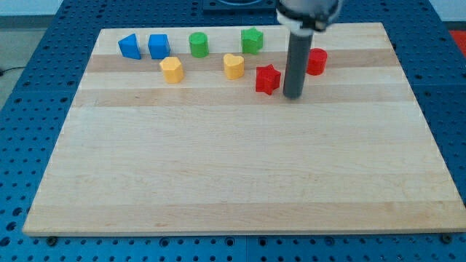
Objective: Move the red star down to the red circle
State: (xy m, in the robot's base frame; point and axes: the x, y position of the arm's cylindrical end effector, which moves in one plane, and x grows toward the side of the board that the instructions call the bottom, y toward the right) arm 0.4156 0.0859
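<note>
The red star [268,79] lies on the wooden board [240,167] near the view's top, right of centre. The red circle [315,61] lies up and to the right of it, partly hidden behind my rod. My tip [293,96] rests on the board just to the right of the red star, a small gap apart, and below-left of the red circle.
Along the view's top stand two blue blocks [130,46] [159,46], a green cylinder [199,44] and a green star-like block [252,40]. A yellow block [172,70] and a yellow heart-like block [233,65] lie just below them.
</note>
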